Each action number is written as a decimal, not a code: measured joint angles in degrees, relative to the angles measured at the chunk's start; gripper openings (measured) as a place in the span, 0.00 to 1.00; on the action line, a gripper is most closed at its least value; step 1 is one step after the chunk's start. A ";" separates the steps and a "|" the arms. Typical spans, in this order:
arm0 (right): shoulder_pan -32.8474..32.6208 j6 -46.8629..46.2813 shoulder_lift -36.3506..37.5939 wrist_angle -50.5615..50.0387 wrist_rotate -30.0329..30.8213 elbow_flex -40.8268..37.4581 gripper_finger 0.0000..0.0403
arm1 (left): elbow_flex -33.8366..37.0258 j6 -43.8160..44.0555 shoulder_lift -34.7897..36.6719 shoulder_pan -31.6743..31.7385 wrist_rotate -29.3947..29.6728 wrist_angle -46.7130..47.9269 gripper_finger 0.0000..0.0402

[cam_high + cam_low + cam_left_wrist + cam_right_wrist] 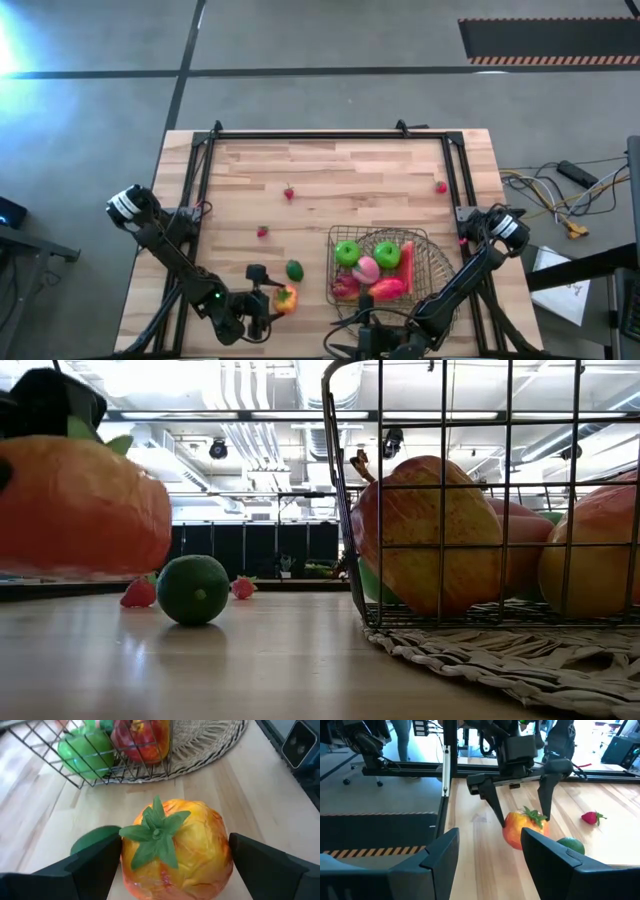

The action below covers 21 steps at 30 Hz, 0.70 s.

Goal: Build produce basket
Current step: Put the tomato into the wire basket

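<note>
Lower left-centre, high view: left gripper (280, 298) clamps orange fruit (286, 299); basket (425, 262) lies just rightward. Right gripper (368, 335), bottom edge, fingers apart, empty.

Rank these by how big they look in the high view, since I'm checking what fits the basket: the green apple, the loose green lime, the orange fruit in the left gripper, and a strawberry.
1. Green apple
2. Orange fruit, partly hidden by the left gripper, so it may match the apple
3. Green lime
4. Strawberry

Grey floor (330, 100), ceiling ducts (240, 420) overhead.
</note>
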<state>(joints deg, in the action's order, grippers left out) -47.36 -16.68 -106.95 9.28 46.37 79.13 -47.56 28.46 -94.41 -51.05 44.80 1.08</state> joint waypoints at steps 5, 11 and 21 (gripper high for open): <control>-1.69 0.85 1.69 -1.10 0.88 0.22 0.51 | -2.66 -4.26 0.06 0.05 0.82 -0.13 0.86; -6.87 0.22 4.44 -8.19 11.77 2.23 0.51 | -9.80 -14.03 0.46 1.80 1.99 -0.62 0.86; -17.15 -1.20 4.66 -12.01 32.96 3.34 0.51 | -23.60 -32.05 -3.27 14.18 -13.08 -5.16 0.86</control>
<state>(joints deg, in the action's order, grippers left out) -64.50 -17.88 -102.30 -2.72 79.33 82.47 -71.16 -3.58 -97.68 -36.86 31.71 -4.08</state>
